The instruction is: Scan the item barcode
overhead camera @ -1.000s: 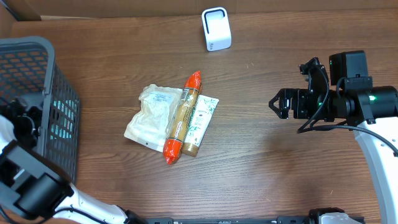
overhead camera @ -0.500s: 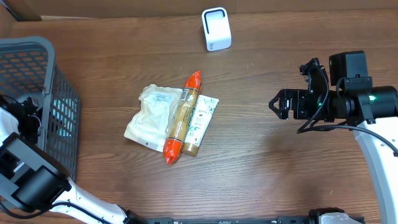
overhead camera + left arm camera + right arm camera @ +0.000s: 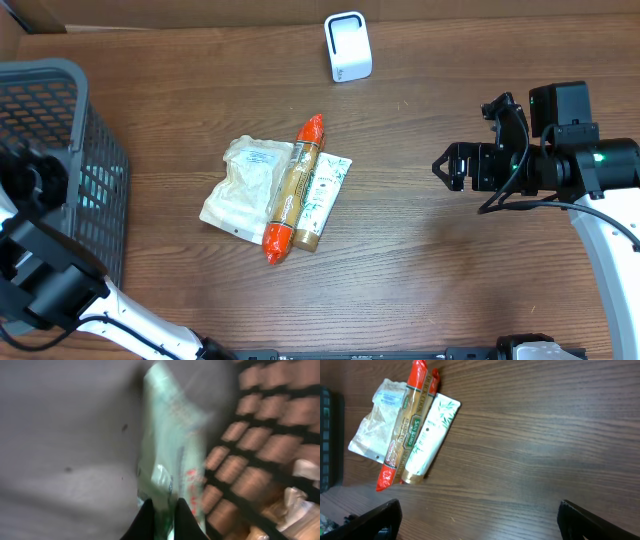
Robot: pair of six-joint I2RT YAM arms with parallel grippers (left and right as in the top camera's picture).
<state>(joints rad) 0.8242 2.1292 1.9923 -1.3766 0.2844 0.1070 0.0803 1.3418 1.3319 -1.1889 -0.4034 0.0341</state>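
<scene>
In the left wrist view my left gripper [image 3: 163, 503] is shut on the lower edge of a pale green and white packet [image 3: 170, 445], down inside the grey basket [image 3: 235, 487]. The packet is blurred and no barcode can be read. From overhead, the left arm [image 3: 35, 200] reaches into the basket [image 3: 70, 72] at the far left, and its fingers are hidden there. The white scanner [image 3: 348, 47] stands at the back centre. My right gripper [image 3: 450, 166] hovers open over bare wood on the right, its fingers [image 3: 385, 515] wide apart with nothing between them.
A beige pouch [image 3: 248, 180], a long orange-red pack [image 3: 293, 190] and a white tube [image 3: 322, 192] lie together mid-table; the right wrist view shows them as well, with the white tube [image 3: 427, 435] nearest. More packets lie past the basket mesh [image 3: 300, 505].
My left gripper has shut on the green packet inside the basket, and the left arm has shifted slightly there. The right arm has not moved.
</scene>
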